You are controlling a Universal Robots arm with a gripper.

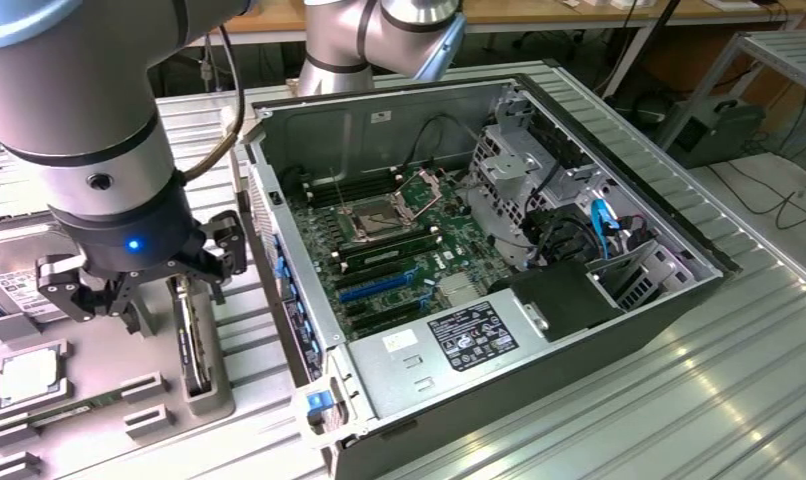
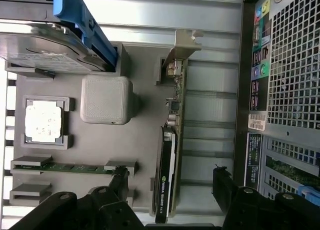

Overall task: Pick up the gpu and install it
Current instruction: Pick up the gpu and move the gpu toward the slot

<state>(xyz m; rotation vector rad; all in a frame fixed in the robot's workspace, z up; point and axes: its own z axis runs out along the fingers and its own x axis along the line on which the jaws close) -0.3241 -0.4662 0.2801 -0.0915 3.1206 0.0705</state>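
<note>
The gpu (image 2: 170,145) stands on its edge in a slot of the grey parts tray (image 2: 140,140). It is a thin dark card with a black face, and its silver bracket (image 2: 182,49) is at the end away from my fingers. In the exterior view the gpu (image 1: 187,345) sits just below the arm's black head. My gripper (image 2: 170,187) is open, with one finger on each side of the card's near end and not touching it. The gripper (image 1: 143,295) hangs over the tray, at the exterior view's left of the open computer case (image 1: 643,330).
The tray also holds a silver hard drive (image 2: 45,49) in a blue caddy, a processor (image 2: 44,121), a green memory stick (image 2: 75,167) and a grey block (image 2: 106,99). Inside the case lies the motherboard (image 1: 390,250) with blue slots (image 1: 376,287). The case's rear panel (image 2: 285,89) is close beside the tray.
</note>
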